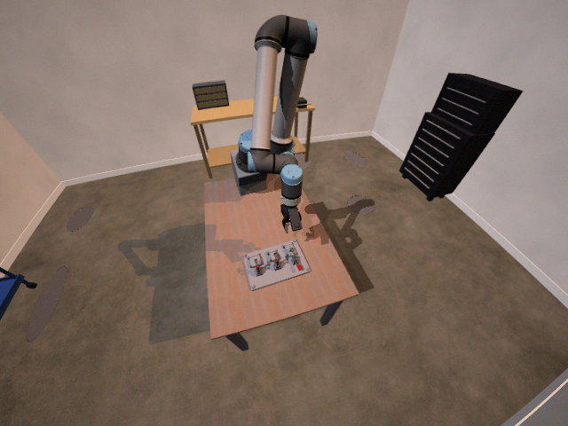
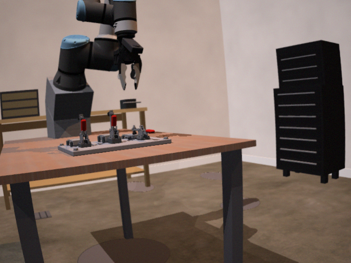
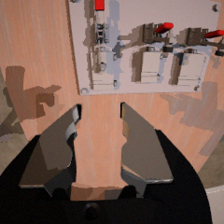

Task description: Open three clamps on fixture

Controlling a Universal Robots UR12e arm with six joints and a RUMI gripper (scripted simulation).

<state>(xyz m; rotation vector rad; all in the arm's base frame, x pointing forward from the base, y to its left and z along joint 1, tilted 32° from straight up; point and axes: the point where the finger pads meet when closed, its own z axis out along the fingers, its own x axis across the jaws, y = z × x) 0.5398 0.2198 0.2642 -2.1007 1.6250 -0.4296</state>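
A grey fixture plate [image 1: 276, 264] lies on the wooden table and carries three toggle clamps with red handles. In the exterior view the left clamp's handle [image 2: 83, 124] and the middle clamp's handle [image 2: 113, 120] stand upright. The right clamp's handle [image 2: 149, 130] lies flat, pointing away from the plate. The wrist view shows the plate [image 3: 145, 44], the flat handle [image 3: 99, 5] at the top left, and grey block parts [image 3: 149, 65] beside the clamps. My gripper [image 2: 129, 81] hangs well above the table behind the plate's right end, also seen in the top view [image 1: 291, 224]. Its fingers stand partly apart with nothing between them.
The robot base [image 2: 69, 110] stands at the table's far end. A wooden shelf table [image 1: 248, 112] with a small drawer box is behind it. A black tool cabinet [image 1: 453, 132] stands at the right wall, far from the table.
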